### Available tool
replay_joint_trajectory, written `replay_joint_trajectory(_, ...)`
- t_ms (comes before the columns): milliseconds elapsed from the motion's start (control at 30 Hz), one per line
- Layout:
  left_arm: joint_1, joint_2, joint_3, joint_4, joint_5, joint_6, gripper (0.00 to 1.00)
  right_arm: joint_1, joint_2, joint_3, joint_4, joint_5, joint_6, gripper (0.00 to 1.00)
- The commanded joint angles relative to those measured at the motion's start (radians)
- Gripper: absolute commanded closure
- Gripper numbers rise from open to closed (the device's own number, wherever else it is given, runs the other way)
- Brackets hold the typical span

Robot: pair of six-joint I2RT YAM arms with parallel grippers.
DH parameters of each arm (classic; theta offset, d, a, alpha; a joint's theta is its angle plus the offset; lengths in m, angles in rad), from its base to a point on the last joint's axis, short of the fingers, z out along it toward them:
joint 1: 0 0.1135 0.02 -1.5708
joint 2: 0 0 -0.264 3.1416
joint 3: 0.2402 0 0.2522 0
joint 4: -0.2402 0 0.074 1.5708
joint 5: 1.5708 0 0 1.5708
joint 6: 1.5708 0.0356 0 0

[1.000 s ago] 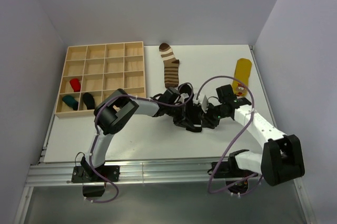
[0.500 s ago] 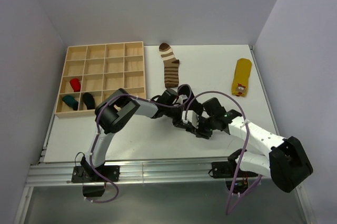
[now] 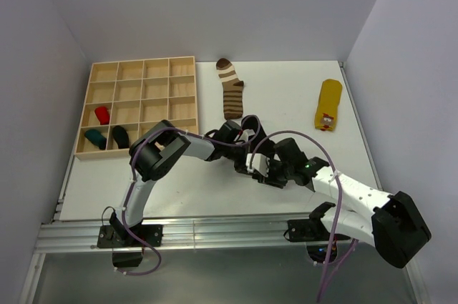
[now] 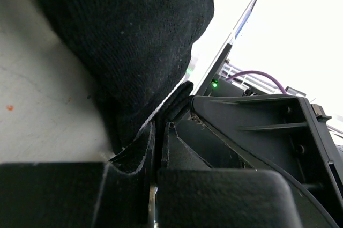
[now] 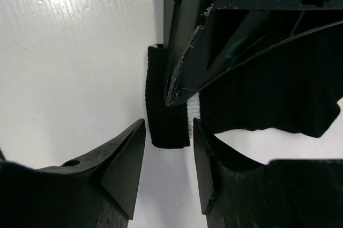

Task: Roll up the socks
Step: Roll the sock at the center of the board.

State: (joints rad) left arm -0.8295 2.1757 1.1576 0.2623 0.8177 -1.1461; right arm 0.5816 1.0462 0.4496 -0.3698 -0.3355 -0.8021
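My left gripper (image 4: 159, 131) is clamped on the soft black knit sock (image 4: 150, 51), bunched mid-way across the smooth white table (image 3: 300, 96). My right gripper (image 5: 169, 126) reaches in low, jaws apart, straddling the sock's folded edge.

Left end effector (image 3: 252, 161) and right end effector (image 3: 269, 173) meet mid-tabletop (image 3: 179, 189); striped sock (image 3: 231, 93) behind; yellow sock (image 3: 328, 104) right; tray (image 3: 142, 79) left, holding three rolls (image 3: 101, 114).

Black sock (image 4: 150, 40) cut off by the top edge at the left wrist, partly hidden behind left gripper (image 5: 182, 93) at the right wrist, print on yellow sock (image 3: 328, 104) too small to tell
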Motion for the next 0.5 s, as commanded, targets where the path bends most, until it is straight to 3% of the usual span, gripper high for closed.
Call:
replay_joint_trajectory(0,-0.002,0.041,-0.009,-0.066,-0.011,0.032,1.00,0.024,-0.023,-0.017,0.057,0.050,0.004,0.52)
replay_joint_trajectory(467,-0.002,0.041,-0.012,-0.067,0.000,0.037,1.00,0.104,0.058,-0.017,0.060,0.092,0.018,0.53)
